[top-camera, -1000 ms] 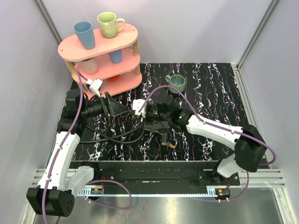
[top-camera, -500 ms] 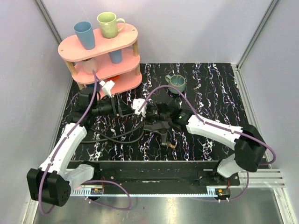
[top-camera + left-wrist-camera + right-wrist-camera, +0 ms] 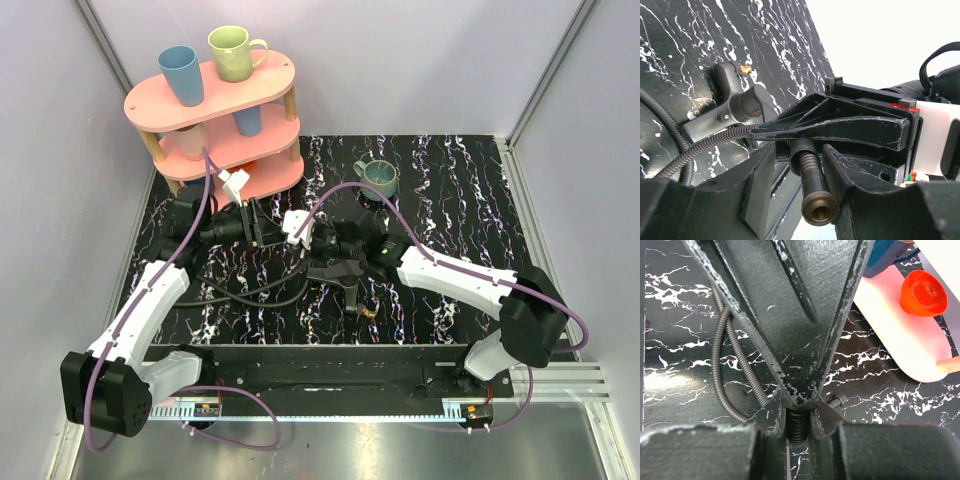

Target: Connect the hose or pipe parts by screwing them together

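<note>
Pinching the thin black hose (image 3: 722, 365), the right gripper (image 3: 799, 402) has its two fingers closed tight on the ribbed part, near the middle of the table (image 3: 450, 200), which is black with white streaks; from there the hose loops away over the table to the left; the left gripper (image 3: 799, 152) has its fingers (image 3: 757, 185) standing apart, one on each side of the hose end (image 3: 810, 172), with a gap showing beside it, so it is open around the end and not squeezing it; the hose end has a round brass ring (image 3: 818, 209) that faces the left wrist camera; the two grippers are very close, and the hose end sits just past the right gripper's pointed fingers; the dark grey spray piece (image 3: 350, 275) lies flat on the table, just on the near side of the right gripper, and no gripper holds it; its small brass tip (image 3: 370, 312) points to the right; from these views I cannot tell if the hose is joined to it; a pink shelf (image 3: 215, 100) stands at the far left corner with a blue cup (image 3: 182, 75) and a green mug (image 3: 233, 52) on top and an orange cup (image 3: 922, 292) lower down; another mug (image 3: 380, 178) stands on the table behind the grippers.
</note>
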Action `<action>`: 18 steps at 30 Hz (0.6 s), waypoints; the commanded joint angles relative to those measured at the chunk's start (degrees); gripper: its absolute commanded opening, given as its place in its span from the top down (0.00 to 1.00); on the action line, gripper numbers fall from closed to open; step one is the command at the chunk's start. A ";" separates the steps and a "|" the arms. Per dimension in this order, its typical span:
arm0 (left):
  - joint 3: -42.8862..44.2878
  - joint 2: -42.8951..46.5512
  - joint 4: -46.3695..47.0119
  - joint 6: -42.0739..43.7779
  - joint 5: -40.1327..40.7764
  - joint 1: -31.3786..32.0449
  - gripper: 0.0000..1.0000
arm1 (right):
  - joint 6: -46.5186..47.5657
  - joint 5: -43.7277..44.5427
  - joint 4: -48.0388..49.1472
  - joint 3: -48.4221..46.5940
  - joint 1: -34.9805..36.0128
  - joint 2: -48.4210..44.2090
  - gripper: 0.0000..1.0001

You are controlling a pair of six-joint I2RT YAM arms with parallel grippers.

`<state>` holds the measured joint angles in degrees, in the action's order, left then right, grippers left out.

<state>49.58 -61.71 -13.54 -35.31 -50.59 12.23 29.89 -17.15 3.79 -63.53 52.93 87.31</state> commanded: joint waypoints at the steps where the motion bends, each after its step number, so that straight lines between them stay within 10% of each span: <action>1: -1.86 0.28 7.83 -4.41 -3.81 0.08 0.54 | -0.53 1.41 3.50 -0.55 -0.02 -0.03 1.00; 3: -2.03 0.28 7.92 -4.50 -4.52 0.08 0.55 | -0.53 1.50 3.42 -0.55 -0.02 -0.12 1.00; 8: -1.86 0.98 6.42 -4.42 -5.40 0.08 0.99 | -0.45 2.64 3.77 0.07 -0.02 -0.21 1.00; 18: 9.38 3.62 -13.34 7.60 0.39 -7.65 1.00 | 1.57 4.40 1.92 1.74 -0.19 0.14 1.00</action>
<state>51.51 -60.93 -18.46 -34.92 -54.28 9.32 30.22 -15.99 7.07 -63.07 53.65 87.37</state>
